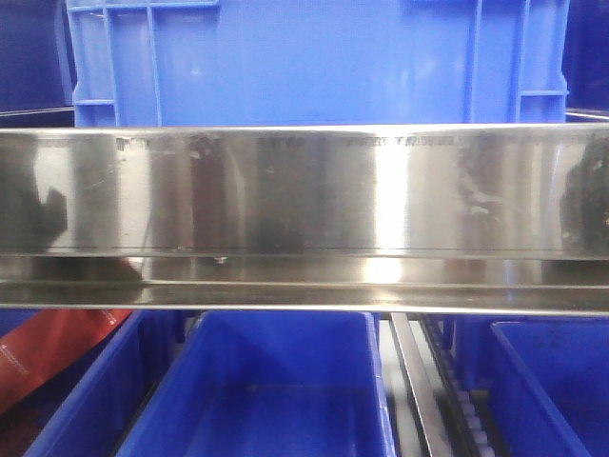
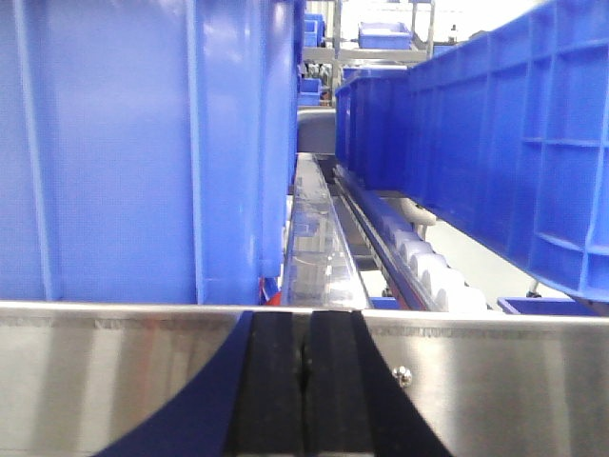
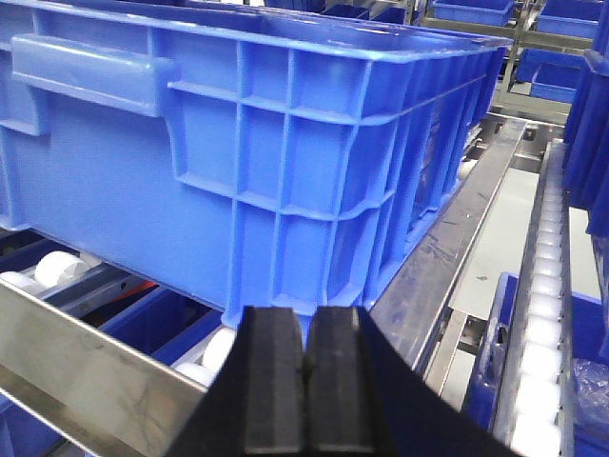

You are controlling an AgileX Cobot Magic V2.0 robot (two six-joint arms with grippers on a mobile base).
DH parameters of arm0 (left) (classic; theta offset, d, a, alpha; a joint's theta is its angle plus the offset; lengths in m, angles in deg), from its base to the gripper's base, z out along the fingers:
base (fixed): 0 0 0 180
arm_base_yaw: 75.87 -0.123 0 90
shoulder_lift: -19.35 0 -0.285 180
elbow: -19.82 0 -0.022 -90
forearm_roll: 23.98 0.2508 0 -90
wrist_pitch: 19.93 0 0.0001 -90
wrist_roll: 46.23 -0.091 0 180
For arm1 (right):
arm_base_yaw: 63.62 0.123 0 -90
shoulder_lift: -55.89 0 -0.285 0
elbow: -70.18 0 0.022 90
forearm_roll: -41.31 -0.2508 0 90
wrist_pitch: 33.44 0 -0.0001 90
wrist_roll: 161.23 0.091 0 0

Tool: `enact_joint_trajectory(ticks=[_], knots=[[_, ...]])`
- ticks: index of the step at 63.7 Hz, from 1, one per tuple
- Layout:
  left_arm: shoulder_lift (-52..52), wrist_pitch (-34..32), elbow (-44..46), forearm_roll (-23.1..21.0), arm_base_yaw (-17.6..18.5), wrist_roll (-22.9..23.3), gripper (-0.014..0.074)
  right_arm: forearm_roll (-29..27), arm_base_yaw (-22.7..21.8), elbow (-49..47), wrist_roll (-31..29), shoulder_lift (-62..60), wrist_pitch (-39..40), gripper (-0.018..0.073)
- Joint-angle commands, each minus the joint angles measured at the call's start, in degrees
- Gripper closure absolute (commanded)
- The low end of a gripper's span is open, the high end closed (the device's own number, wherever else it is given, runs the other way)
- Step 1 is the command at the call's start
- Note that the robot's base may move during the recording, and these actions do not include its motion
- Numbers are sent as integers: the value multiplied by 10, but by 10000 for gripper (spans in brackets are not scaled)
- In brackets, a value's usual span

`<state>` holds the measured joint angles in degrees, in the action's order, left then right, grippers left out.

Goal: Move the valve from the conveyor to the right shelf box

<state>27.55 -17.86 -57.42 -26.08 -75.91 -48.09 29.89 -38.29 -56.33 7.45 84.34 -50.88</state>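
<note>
The valve and the conveyor belt are out of view in all three views. My left gripper [image 2: 306,328] is shut and empty, its black pads pressed together in front of a steel shelf rail [image 2: 114,371]. My right gripper [image 3: 304,319] is shut and empty, just in front of a large blue shelf box [image 3: 238,124] that rests on white rollers [image 3: 52,268]. In the front view a blue box [image 1: 314,62] stands on the upper shelf behind a wide steel rail [image 1: 304,190]. Neither gripper shows in the front view.
Blue bins [image 1: 266,390] sit on the lower shelf level, with another at the right [image 1: 552,390]. In the left wrist view tall blue boxes stand left [image 2: 143,143] and right [image 2: 495,133] of a narrow steel divider [image 2: 319,248]. A roller track [image 3: 542,314] runs at the right.
</note>
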Motion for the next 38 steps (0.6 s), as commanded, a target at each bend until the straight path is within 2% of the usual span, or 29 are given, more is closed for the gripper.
enact_joint_trajectory(ticks=[1, 38], knots=[[-4, -16, 0, -3, -3, -1, 708, 5, -3, 1, -3, -3, 16, 722], [-4, -17, 0, -3, -3, -1, 708, 5, -3, 1, -3, -3, 16, 722]])
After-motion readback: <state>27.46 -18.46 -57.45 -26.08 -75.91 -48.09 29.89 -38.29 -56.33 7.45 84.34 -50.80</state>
